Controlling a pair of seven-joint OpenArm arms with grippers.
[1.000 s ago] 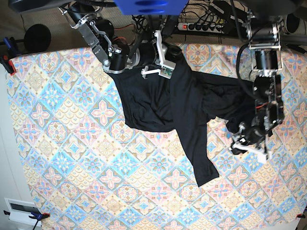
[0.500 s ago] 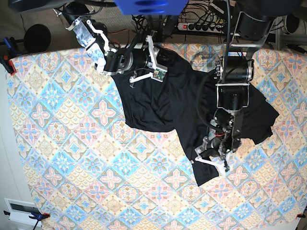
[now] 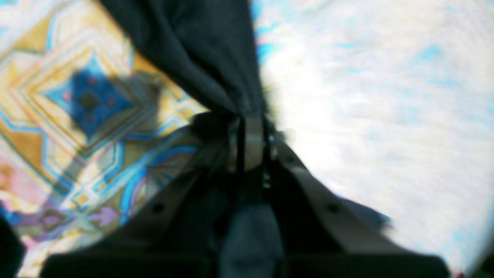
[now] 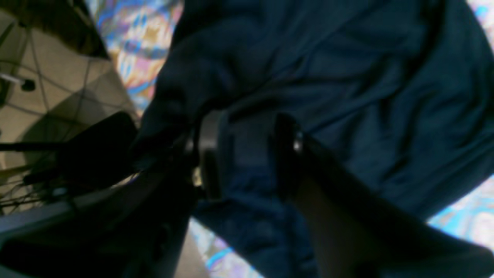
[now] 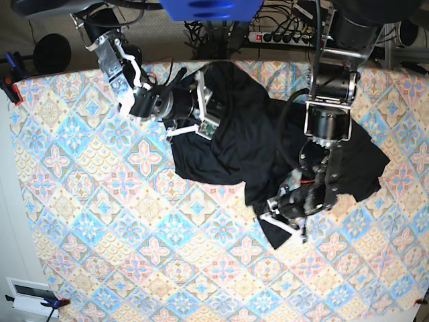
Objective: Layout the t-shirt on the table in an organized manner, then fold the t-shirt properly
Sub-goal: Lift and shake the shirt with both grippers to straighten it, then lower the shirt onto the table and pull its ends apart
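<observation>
From the base view we look straight down from high above the table [image 5: 87,221], taking in nearly its whole patterned top, with cables and a power strip [image 5: 285,37] along the upper edge. Our left wrist view sits right behind the left gripper [image 3: 252,133], very close and blurred, facing along its fingers to the table just below. Our right wrist view rides behind the right gripper [image 4: 247,154], equally near. All three views share the t-shirt [image 5: 248,144] and the patterned table.

Matt, soft black cloth t-shirt [image 5: 248,144], creased, printed woven-looking table [image 5: 100,221] covering, smooth pale plastic left pincer [image 3: 251,131]
</observation>
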